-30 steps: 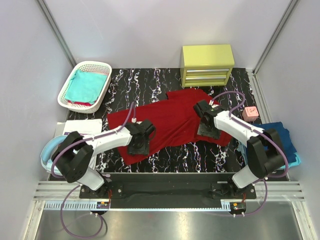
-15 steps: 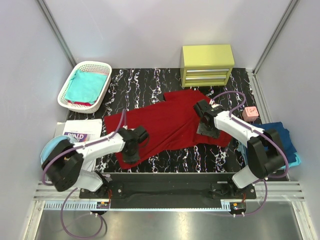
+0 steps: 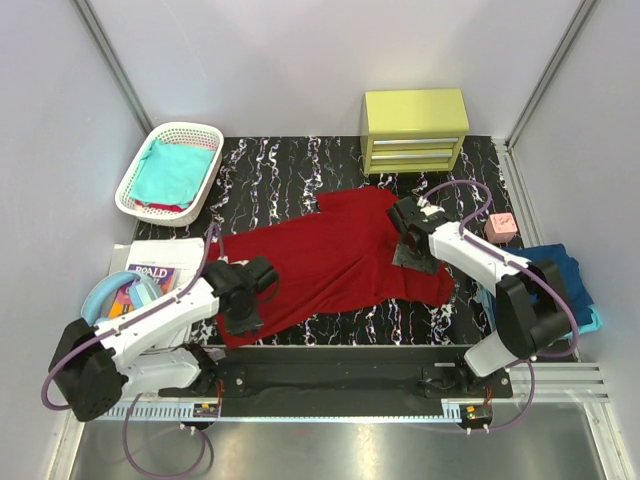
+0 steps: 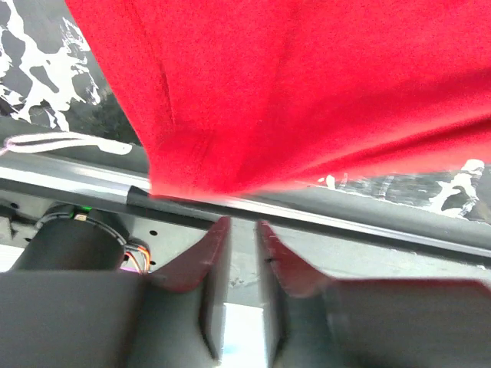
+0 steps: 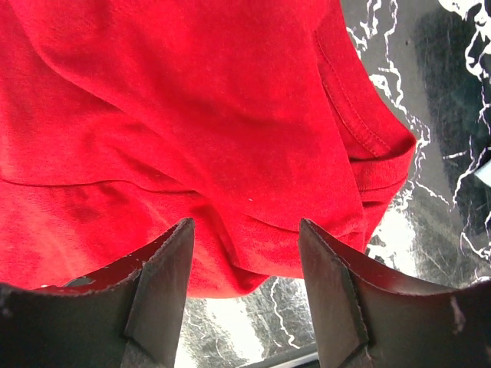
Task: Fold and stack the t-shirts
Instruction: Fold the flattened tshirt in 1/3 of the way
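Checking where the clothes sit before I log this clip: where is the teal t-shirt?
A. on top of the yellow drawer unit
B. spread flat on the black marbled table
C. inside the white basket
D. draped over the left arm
C: the teal t-shirt lies inside the white basket at the far left, while the shirt spread on the table is the dark red t-shirt.

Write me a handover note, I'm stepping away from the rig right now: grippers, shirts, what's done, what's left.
Left gripper: jaws a narrow gap apart, empty, at the near-left corner of the dark red shirt.
Right gripper: jaws wide open above that shirt's right end, gripping nothing.
The dark red shirt lies spread, unfolded, on the marbled mat. The teal shirt sits in the basket; the navy shirt lies far right.
Done: no fold. Left: fold the red shirt, then stack.
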`<act>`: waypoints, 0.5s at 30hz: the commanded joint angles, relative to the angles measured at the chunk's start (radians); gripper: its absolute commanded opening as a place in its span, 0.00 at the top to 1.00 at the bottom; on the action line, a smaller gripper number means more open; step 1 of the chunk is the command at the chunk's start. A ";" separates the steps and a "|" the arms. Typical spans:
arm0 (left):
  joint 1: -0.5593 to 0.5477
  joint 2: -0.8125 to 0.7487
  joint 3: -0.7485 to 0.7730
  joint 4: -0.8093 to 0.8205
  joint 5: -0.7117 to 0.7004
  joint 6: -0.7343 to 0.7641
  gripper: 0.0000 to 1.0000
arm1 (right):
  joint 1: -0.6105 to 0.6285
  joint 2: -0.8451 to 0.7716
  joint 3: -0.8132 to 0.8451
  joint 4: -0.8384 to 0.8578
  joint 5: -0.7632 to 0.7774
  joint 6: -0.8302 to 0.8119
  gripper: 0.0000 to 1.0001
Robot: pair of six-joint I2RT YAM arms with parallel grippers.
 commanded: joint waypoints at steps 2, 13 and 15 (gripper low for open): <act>-0.018 -0.050 0.167 0.006 -0.120 0.026 0.47 | 0.011 -0.046 0.050 0.084 -0.010 -0.050 0.36; -0.015 0.310 0.304 0.211 -0.176 0.160 0.27 | 0.011 0.094 0.058 0.046 -0.058 -0.021 0.44; -0.013 0.361 0.304 0.234 -0.159 0.178 0.27 | 0.009 0.074 0.050 0.022 -0.045 -0.009 0.44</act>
